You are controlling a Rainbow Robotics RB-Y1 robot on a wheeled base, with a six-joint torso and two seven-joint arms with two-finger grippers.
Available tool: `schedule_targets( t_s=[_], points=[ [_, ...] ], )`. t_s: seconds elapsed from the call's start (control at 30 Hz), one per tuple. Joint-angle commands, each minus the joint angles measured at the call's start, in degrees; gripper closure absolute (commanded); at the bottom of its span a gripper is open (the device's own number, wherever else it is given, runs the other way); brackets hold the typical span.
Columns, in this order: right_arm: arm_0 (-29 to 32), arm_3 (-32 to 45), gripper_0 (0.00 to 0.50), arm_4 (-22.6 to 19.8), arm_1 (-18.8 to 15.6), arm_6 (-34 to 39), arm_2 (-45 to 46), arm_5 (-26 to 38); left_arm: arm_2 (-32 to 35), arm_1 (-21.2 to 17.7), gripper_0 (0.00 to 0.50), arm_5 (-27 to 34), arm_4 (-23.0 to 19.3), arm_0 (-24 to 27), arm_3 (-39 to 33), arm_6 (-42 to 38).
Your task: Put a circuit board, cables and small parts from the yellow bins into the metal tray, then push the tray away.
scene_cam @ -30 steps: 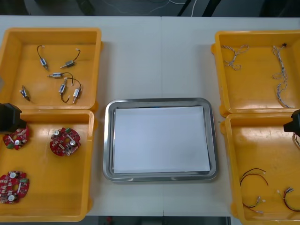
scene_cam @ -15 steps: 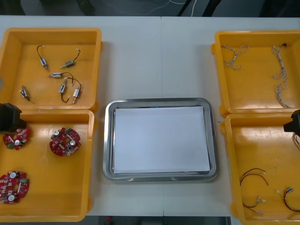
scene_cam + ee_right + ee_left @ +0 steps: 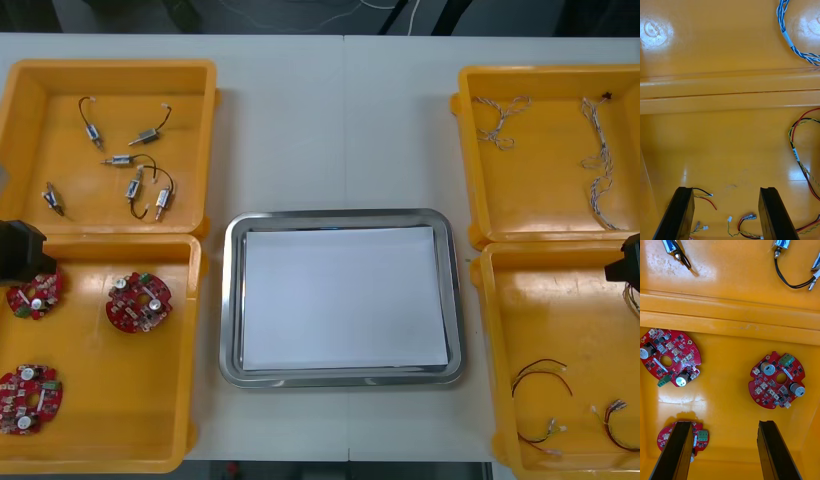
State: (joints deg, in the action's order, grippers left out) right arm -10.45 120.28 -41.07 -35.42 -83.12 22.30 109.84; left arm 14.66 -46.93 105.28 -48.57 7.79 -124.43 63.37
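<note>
A light table [image 3: 285, 120] bears a faint seam [image 3: 343, 120]; beyond it, dark floor [image 3: 150, 15], perhaps with cords [image 3: 335, 14].

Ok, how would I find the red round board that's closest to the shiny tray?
Find the metal tray in the middle of the table, then the yellow bin beside it on the robot's left. Three red boards lie inside. Your board is alone on the tray side; the other two boards sit by the bin's outer wall.
</note>
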Motion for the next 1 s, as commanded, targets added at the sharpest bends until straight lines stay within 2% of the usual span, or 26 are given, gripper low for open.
schedule_targets(
  t_s=[0.03,1.0],
  points=[
    [0.8,0.7,0.0,-0.4,-2.1,2.6,1.5,0.2,1.8,-2.5,0.0,-0.5,-0.3,-0.9,-1.5,2.4],
    [0.8,0.7,0.0,-0.4,-2.1,2.6,1.5,0.2,1.8,-2.5,0.0,-0.5,-0.3,-0.9,-1.5,2.4]
  ],
)
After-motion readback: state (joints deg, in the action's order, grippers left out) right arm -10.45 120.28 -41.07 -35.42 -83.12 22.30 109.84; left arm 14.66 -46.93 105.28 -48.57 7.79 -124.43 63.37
